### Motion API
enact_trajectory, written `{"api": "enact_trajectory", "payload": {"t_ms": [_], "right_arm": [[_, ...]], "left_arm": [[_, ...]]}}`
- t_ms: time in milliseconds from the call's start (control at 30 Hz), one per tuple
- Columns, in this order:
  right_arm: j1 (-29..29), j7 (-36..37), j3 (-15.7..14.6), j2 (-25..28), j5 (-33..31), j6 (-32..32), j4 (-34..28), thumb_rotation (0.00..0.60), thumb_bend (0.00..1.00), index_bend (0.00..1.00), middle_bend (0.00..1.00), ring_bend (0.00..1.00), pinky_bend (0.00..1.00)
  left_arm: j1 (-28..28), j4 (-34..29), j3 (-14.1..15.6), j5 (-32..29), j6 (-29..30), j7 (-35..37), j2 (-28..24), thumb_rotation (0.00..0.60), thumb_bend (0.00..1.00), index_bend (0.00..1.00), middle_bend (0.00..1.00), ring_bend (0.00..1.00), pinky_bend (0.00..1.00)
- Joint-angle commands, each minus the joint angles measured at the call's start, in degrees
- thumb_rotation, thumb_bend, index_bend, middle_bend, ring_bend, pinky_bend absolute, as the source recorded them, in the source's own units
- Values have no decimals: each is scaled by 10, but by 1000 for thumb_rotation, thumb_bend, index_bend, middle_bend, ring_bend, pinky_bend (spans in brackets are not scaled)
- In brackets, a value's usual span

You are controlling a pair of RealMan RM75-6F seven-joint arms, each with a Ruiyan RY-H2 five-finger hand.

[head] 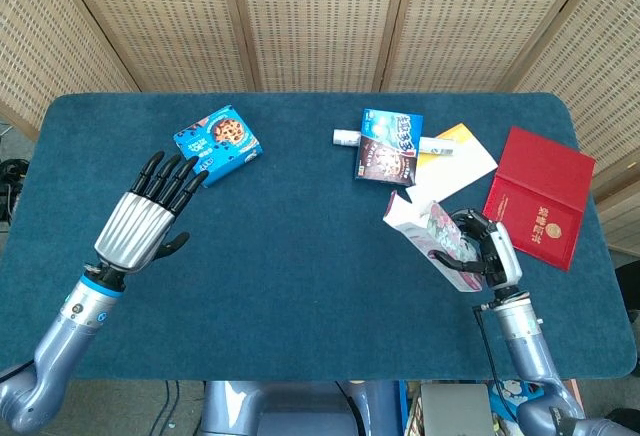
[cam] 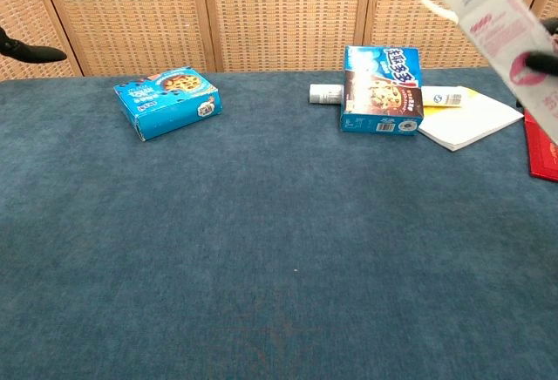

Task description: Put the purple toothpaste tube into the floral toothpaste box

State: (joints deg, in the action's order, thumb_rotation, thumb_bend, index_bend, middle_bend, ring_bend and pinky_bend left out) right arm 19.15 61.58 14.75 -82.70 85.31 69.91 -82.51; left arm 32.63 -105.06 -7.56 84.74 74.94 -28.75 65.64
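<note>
The right robot hand [head: 487, 254] holds the floral box [head: 433, 237] tilted above the worktop [head: 300, 256]; the left robot hand [head: 150, 214] is wide and empty. The tube is not visible, so I judge the next move is checking it sits fully inside.

The light is bright and even, like daytime. The blue table [head: 300, 286] shows clearly, with only small soft shadows under the boxes. Nothing shines too hard. In the chest view, the floral toothpaste box [cam: 510, 44] at the upper right looks a bit blurry. The head view is sharp all over.
</note>
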Motion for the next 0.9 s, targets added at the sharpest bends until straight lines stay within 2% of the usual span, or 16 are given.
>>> {"api": "enact_trajectory", "payload": {"t_ms": [33, 367, 633, 900], "right_arm": [[-10, -143, -34, 2, -21, -1, 30, 600, 118, 594, 499, 367, 510], [-28, -325, -74, -5, -1, 34, 72, 600, 118, 594, 496, 367, 510], [-40, -400, -86, -9, -9, 47, 67, 600, 118, 595, 492, 367, 508], [-48, -411, -98, -15, -22, 35, 69, 600, 118, 594, 475, 367, 480]], "left_arm": [[-8, 5, 6, 4, 2, 12, -1, 600, 226, 0, 0, 0, 0], [-44, 32, 30, 28, 31, 71, 3, 600, 226, 0, 0, 0, 0], [-65, 62, 42, 49, 49, 108, 12, 600, 226, 0, 0, 0, 0], [-88, 84, 58, 66, 63, 130, 16, 600, 226, 0, 0, 0, 0]]}}
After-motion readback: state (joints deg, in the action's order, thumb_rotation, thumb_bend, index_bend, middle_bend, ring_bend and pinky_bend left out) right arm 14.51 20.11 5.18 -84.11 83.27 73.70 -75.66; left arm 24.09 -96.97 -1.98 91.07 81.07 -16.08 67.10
